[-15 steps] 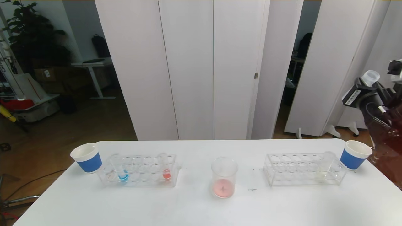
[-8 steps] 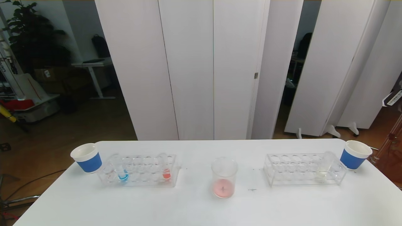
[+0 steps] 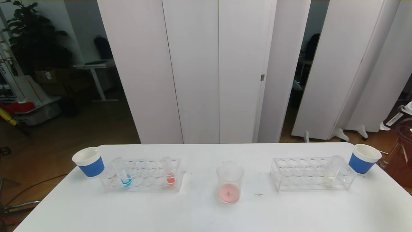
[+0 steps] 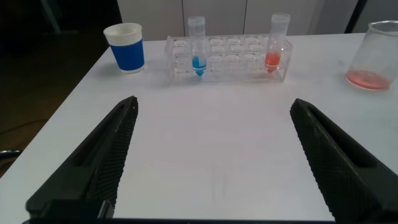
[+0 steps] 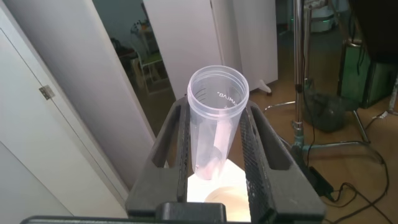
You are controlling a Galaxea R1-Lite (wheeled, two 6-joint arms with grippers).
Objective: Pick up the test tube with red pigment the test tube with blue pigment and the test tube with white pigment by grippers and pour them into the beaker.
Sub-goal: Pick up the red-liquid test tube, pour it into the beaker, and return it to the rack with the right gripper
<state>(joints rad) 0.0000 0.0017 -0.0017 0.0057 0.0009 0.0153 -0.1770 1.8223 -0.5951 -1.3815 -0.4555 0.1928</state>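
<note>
The test tube with blue pigment and a test tube with red pigment stand in the left rack. The test tube with white pigment stands in the right rack. Between the racks stands the beaker, with pinkish-red liquid at its bottom. My left gripper is open over the bare table, short of the left rack. My right gripper is shut on an empty clear test tube with a faint pink trace, off the table's right end.
Blue paper cups stand at the left end and the right end of the white table. Part of the right arm shows at the right edge. White screens stand behind the table.
The right arm, with the clear tube in its gripper, has swung down and to the right, almost out of the head view. Racks, beaker and cups have not moved.
</note>
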